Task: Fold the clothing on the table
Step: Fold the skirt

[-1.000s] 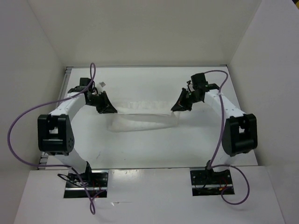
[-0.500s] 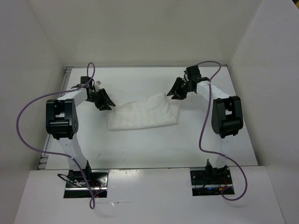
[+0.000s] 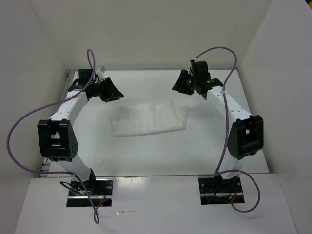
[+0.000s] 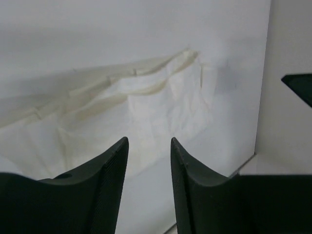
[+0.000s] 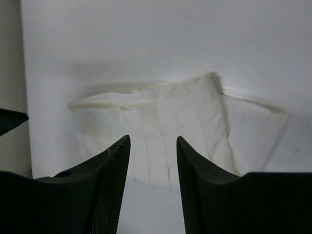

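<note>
Top external view: the desk (image 3: pixel 146 153) is a plain white surface boxed in by white upright walls (image 3: pixel 156 34) at the back and on both sides, with a thin metal rail (image 3: pixel 69 78) showing along its left edge. The clothing (image 3: pixel 148 118) lies flat near the middle of the frame as a wrinkled white oblong, wider than it is deep. The left hand (image 3: pixel 109 91) hangs in the upper left of the frame and the right hand (image 3: pixel 180 83) in the upper right, both clear of the fabric and beyond its far edge. Purple cables (image 3: pixel 14 136) loop off each arm down to black mounting plates (image 3: pixel 90 191) set in a white ledge (image 3: pixel 156 204) along the bottom of the frame.

Left wrist view: two black fingers (image 4: pixel 105 190) rise from the bottom edge with a clear gap between them, released and holding nothing. The cream-white creased cloth spreads across the centre and left of the frame; bare desk fills the top, and a wall strip runs down the right side.

Right wrist view: the right hand's fingers likewise stand apart and empty at the bottom. The cloth lies across the middle of the frame, its right end flattened into a thinner flap, with bare desk above it
</note>
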